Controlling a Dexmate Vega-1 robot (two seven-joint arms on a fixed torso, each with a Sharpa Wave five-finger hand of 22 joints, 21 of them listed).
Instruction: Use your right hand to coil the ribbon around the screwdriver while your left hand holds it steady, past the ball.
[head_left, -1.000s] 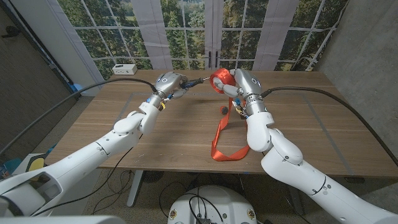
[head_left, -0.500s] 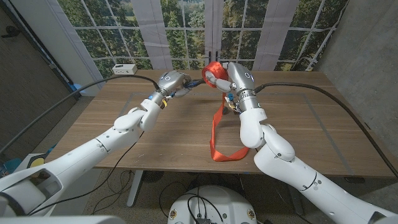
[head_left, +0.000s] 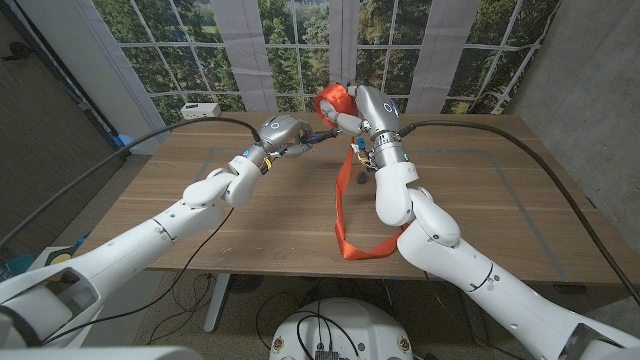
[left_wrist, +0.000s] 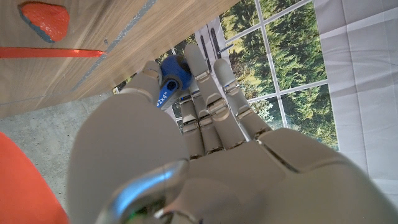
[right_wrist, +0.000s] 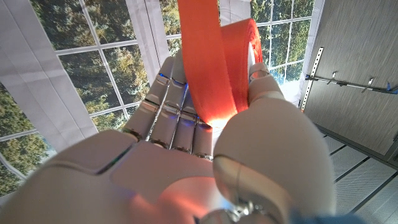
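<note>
Glossy white arms, silver-grey left hand (head_left: 276, 130) and right hand (head_left: 366, 105), black cables trailing.

The right hand (head_left: 362, 108) has moved up and to the left in the frame, carrying the ribbon (head_left: 333, 101) roll higher. The ribbon's tail now hangs more straight. The left hand (head_left: 280, 133) has shifted slightly right.

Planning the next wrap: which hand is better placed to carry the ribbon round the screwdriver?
Right. The right hand already holds the ribbon, while the left hand grips the screwdriver.
</note>
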